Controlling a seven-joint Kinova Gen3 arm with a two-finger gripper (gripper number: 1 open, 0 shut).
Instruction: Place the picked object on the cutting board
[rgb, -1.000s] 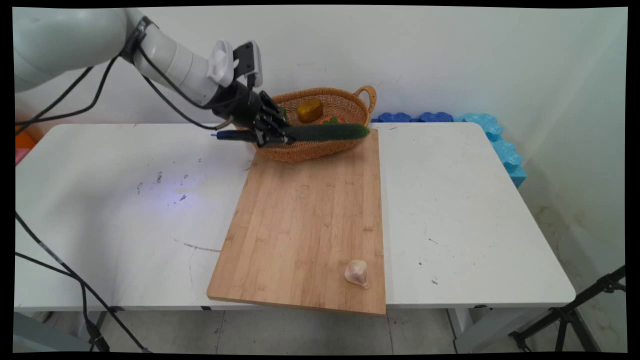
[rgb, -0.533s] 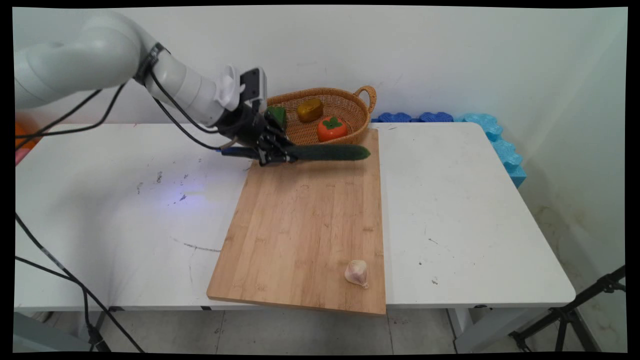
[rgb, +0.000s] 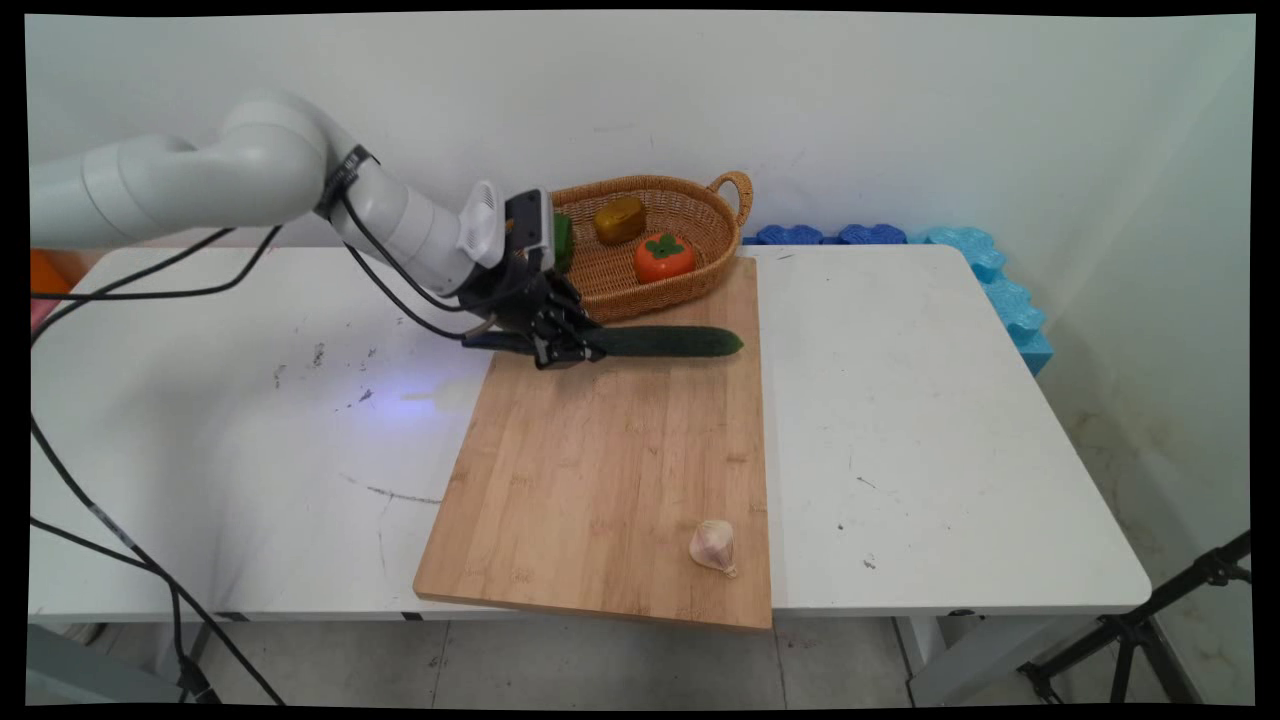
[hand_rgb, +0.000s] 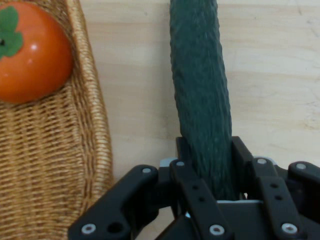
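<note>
Gripper: the gripper (rgb: 562, 343) hangs over the far left corner of the cutting board (rgb: 610, 470). Its fingers are closed around the cucumber (rgb: 665, 342) partway along, so its longer part sticks out to the right like a long handle.
Cucumber: it is dark green and lies almost level, just above the far edge of the cutting board and just in front of the basket (rgb: 650, 290). In the hand view the cucumber (hand_rgb: 202, 100) runs straight away from the gripper (hand_rgb: 210, 195), with bare wood of the cutting board (hand_rgb: 270, 75) on both sides of it. I cannot tell whether its right end touches the cutting board or floats a little above it.
Basket: the woven basket stands at the far end of the cutting board, against the wall. It holds a green thing (rgb: 562, 240), a yellow-brown thing (rgb: 619, 219) and an orange-red fruit with a green leaf cap (rgb: 664, 258). In the hand view the basket (hand_rgb: 60, 165) and the fruit (hand_rgb: 32, 52) are left of the cucumber.
Garlic: a garlic bulb (rgb: 714, 546) lies alone on the near right part of the cutting board, well apart from the gripper.
Table: the white table (rgb: 250, 450) carries the cutting board.
Hidden: the arm covers most of the green thing, so its kind is unclear. The gripper hides the held part of the cucumber. The hand view cuts off the cucumber's far end.
</note>
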